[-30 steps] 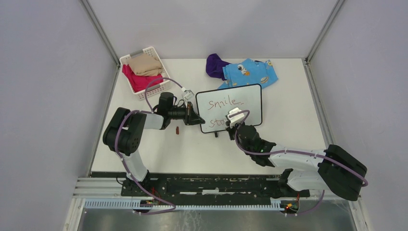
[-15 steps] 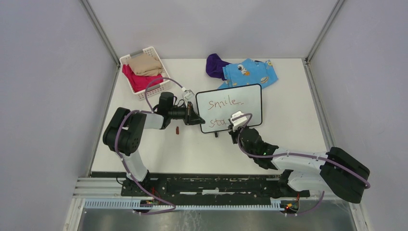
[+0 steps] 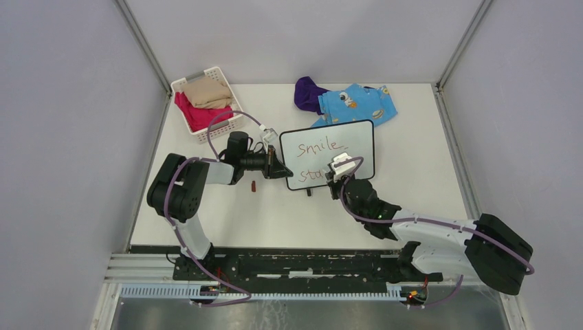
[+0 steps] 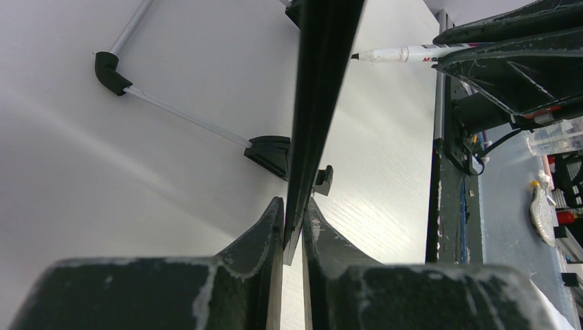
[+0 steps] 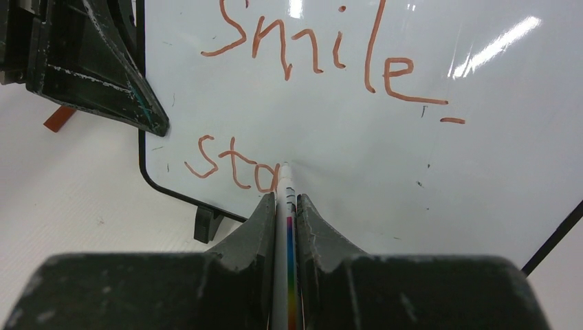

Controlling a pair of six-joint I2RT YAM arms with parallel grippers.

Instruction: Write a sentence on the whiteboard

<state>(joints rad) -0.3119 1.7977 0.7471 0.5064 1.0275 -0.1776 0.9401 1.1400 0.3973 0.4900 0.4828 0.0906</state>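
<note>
The whiteboard (image 3: 357, 137) stands tilted on the table, black-framed. My left gripper (image 3: 280, 168) is shut on its left edge. In the left wrist view the frame (image 4: 323, 82) runs edge-on between the fingers of that gripper (image 4: 293, 206). The sentence reads "smile" (image 5: 309, 48) in reddish-brown, with "sta" (image 5: 230, 165) below it. My right gripper (image 5: 286, 201) is shut on a white marker (image 5: 285, 180), whose tip touches the board just right of "sta". From above, the right gripper (image 3: 337, 180) sits at the board's lower edge. The marker (image 4: 405, 53) also shows in the left wrist view.
A white slatted basket (image 3: 227, 127) holding beige and pink cloths stands at the back left. Purple cloth (image 3: 308, 93) and a blue patterned garment (image 3: 357, 103) lie behind the board. A small red cap (image 3: 254, 185) lies on the table by the left gripper.
My right gripper has shifted slightly to the right along the second line with the marker. The left gripper and the board have not moved.
</note>
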